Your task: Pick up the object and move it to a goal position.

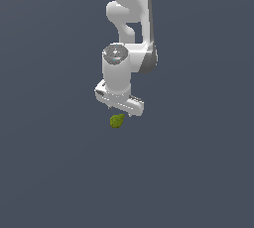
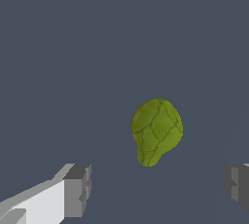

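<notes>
Exterior view, arm: we see the white Panda arm (image 1: 130,19) reaching down the middle of the picture, its gripper (image 1: 120,104) pointing at a plain grey floor (image 1: 59,172).
Exterior view, object: we log the object (image 1: 117,121), a small olive-green lump, on the floor just below the gripper, at about 7 o'clock from it. It sits apart from the gripper; we see a thin gap of floor between them.
Exterior view, fingers: too small here to judge the spread.
Exterior view, goal: we find no goal marker in this picture.
Wrist view, fingers: we see two grey fingertips, one (image 2: 78,190) at 7 o'clock of the picture and the other (image 2: 237,185) at 4 o'clock, with bare floor between them. We record them as spread wide and holding nothing.
Wrist view, object: the green lump fills the centre-right, bumpy and veined, shaped like a pear.
Wrist view, long axis: we read it as running from about 1 o'clock to 7 o'clock, the narrow end toward 7 o'clock.
Wrist view, key relation: the object lies between the two fingertips across the picture but beyond their line, toward 12 o'clock, and about equally near both fingertips.
Judgement: we take the grasp as not yet made; the gripper likely needs a small shift toward the object, then a descent.
</notes>
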Controlling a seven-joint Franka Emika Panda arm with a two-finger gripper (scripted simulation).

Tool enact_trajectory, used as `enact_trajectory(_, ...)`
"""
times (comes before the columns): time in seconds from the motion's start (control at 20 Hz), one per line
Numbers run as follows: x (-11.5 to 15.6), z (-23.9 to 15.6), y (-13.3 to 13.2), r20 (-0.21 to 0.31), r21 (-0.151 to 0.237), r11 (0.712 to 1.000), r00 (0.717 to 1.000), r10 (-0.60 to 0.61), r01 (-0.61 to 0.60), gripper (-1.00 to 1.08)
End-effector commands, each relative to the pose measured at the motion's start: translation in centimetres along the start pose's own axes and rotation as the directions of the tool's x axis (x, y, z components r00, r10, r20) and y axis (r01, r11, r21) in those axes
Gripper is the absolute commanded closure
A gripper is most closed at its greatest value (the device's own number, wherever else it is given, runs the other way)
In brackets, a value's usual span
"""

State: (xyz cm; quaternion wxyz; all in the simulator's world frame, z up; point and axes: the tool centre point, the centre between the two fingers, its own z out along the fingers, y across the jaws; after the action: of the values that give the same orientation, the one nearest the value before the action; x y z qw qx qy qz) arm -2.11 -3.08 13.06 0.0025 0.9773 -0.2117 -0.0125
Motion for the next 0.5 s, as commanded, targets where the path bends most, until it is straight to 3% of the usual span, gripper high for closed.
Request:
enact_trajectory(0.0, 0.0, 0.6, 0.2, -0.002, 0.003, 0.997, 0.997, 0.077, -0.077, -0.92)
enact_trajectory(0.45, 0.0, 2.6, 0.9, -0.009, 0.013, 0.943, 0.943, 0.332, -0.332, -0.92)
